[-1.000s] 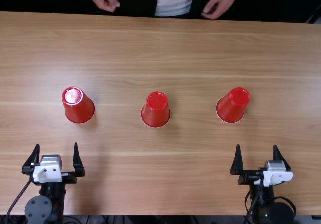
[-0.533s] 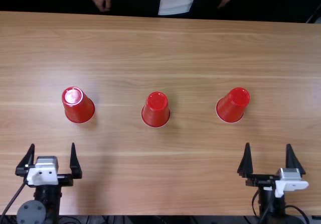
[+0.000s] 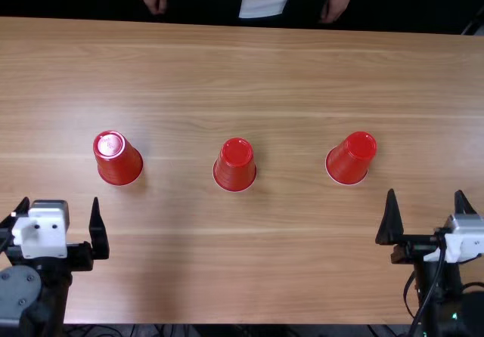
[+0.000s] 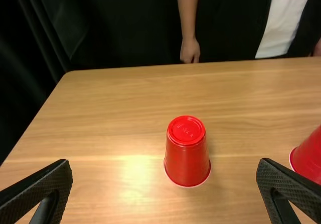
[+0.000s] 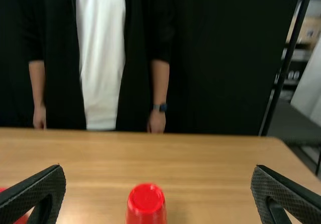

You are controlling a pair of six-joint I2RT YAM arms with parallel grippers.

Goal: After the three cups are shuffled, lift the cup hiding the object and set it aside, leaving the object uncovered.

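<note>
Top view: three red cups stood in a row across the bench [image 3: 242, 72]: left cup [image 3: 117, 159], middle cup [image 3: 234, 165], right cup [image 3: 350, 158]. The left tool [image 3: 59, 203] and right tool [image 3: 424, 196] sat near the front edge, fingers spread wide, holding nothing.

Left wrist view: the left cup stood mouth down, base up, long axis vertical.

Right wrist view: the right cup stood likewise.

Which cup hid the object could not be told. A good lift would straddle it, close gently on its wall and rise straight up.
</note>
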